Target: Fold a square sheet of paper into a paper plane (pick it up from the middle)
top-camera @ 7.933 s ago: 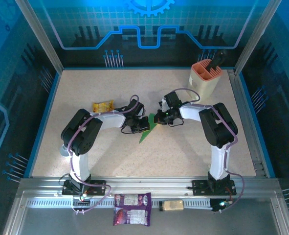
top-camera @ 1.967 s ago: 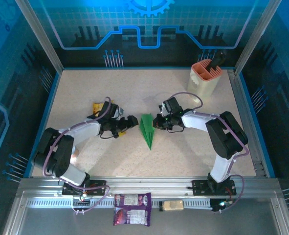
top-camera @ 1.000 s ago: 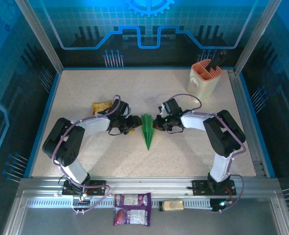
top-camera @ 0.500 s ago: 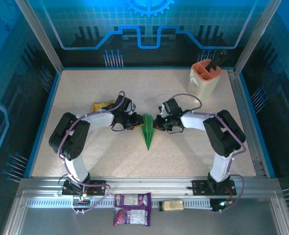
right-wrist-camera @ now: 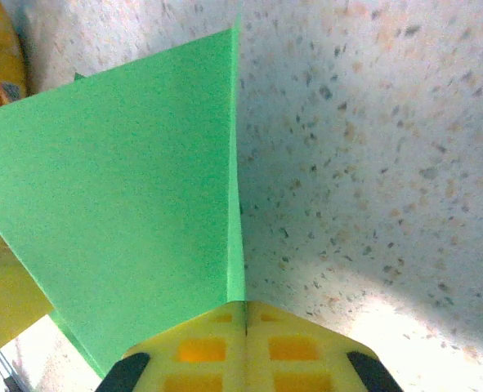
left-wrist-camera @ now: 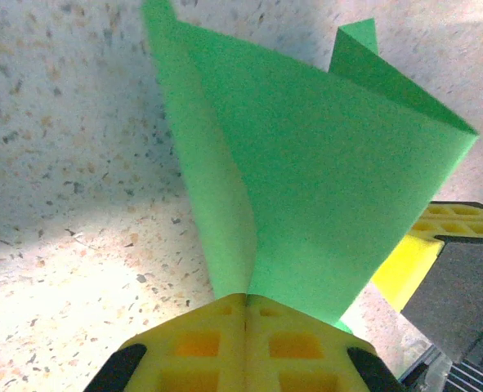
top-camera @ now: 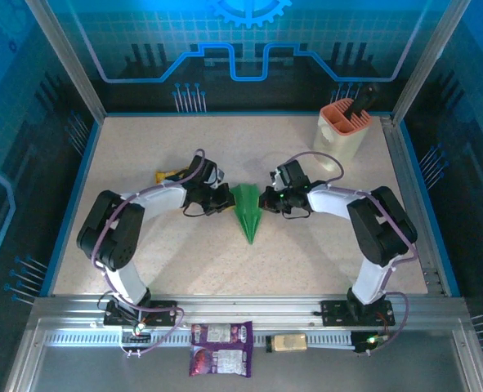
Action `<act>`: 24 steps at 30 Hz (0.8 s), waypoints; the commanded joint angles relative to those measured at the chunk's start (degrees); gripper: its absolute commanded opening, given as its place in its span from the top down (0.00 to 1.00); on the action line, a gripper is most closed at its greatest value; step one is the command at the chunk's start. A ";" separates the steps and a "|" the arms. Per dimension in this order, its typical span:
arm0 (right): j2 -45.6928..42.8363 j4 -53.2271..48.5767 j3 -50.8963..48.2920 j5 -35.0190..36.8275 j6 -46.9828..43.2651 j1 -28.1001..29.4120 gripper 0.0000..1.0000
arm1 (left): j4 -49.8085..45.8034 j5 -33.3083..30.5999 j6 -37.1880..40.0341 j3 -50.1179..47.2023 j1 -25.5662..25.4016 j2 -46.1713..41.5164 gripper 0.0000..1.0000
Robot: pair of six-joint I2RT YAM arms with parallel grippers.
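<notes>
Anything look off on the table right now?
Plane looks intact, its wide end pinched by left tool and right tool. One stray: a yellow packet lies partly hidden behind the left arm.

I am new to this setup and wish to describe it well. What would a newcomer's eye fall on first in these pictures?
First, the bright green paper plane in the middle of the speckled table, its tip pointing toward the arms' bases. Both arms meet there, the left jaws and the right jaws each shut on one side of its wide end. After that, the orange-and-cream holder in the far right corner stands out.
</notes>
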 commanded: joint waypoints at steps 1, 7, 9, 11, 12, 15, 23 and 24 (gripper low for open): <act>-1.83 0.17 -0.94 0.90 -0.75 -1.29 1.00 | 0.71 0.13 0.17 -1.41 0.93 -1.75 0.95; -0.35 0.43 -1.23 0.46 -1.10 -1.91 1.00 | 2.72 1.54 0.41 -2.50 1.41 -0.46 0.95; 0.84 0.35 -0.99 0.07 -1.47 -2.04 1.00 | 3.06 1.95 0.91 -2.49 1.52 0.39 0.94; 2.24 0.44 -0.71 -0.36 -1.77 -2.14 1.00 | 3.62 2.27 1.45 -2.65 1.52 1.28 0.93; 3.03 0.71 -0.61 -0.85 -1.95 -2.22 1.00 | 3.78 2.33 1.89 -2.73 1.59 1.82 0.93; 4.51 2.02 -0.96 -2.06 -2.41 -2.20 1.00 | 4.76 2.26 2.47 -3.69 1.63 2.91 0.94; 4.88 1.30 -0.90 -1.49 -3.43 -2.18 0.96 | 6.41 2.31 2.91 -5.64 1.91 3.70 0.94; 4.73 0.95 -0.75 -1.48 -3.54 -2.22 0.94 | 6.56 2.35 2.94 -5.65 1.93 3.71 0.94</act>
